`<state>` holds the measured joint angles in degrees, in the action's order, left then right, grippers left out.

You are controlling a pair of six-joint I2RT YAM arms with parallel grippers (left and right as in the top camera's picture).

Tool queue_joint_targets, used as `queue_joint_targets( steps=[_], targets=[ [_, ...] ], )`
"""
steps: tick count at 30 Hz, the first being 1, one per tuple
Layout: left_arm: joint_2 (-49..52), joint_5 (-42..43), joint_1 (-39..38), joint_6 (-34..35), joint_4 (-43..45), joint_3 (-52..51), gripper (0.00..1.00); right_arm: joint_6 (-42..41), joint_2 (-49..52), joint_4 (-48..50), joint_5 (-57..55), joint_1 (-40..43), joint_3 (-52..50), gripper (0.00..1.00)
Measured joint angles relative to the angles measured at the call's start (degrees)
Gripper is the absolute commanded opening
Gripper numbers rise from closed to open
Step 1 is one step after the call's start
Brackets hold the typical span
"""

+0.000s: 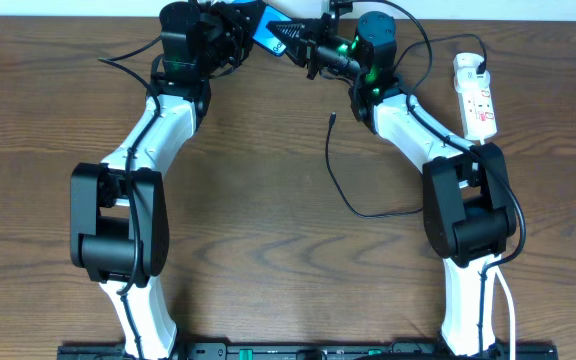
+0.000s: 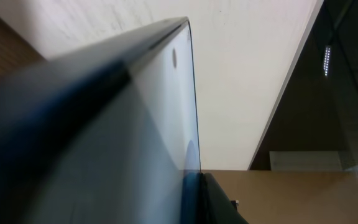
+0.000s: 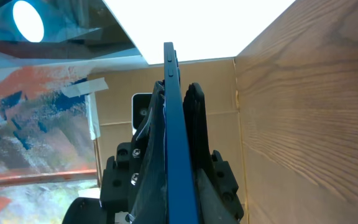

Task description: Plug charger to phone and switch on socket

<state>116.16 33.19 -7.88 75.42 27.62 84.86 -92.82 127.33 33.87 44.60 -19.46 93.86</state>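
phone (image 1: 268,35) held at the far edge of the desk (image 1: 268,250): from overhead you see its blue screen, with the left claw (image 1: 240,28) clenched on one end. the right claw (image 1: 313,55) is clenched too and sits just beside the phone's other end; from above you cannot tell whether it touches.

the right wrist view gives you what overhead hides: the phone (image 3: 174,155) edge-on and upright, with black fingers (image 3: 199,143) pressed against both its faces. the left wrist view shows you only the phone (image 2: 104,143) up close, its glass filling the lower left of the frame.

only overhead shows you the rest. the charger (image 1: 368,215) lies loose on the desk on the robot's side of the phone, its connector tip well apart from the phone. the socket (image 1: 476,95) lies to the phone's right, beyond the right arm.
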Motion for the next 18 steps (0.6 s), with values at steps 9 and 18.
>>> queue_joint_targets(
  steps=[9,18],
  targets=[
    [0.02,1.03,0.31,-1.07,0.07,0.00,0.07,5.05,-0.31,-2.95,0.55,0.07,0.24,0.19],
    [0.02,1.18,0.92,-1.95,0.13,0.00,0.07,7.52,-0.31,-3.39,0.57,0.28,0.24,0.20]
  ],
)
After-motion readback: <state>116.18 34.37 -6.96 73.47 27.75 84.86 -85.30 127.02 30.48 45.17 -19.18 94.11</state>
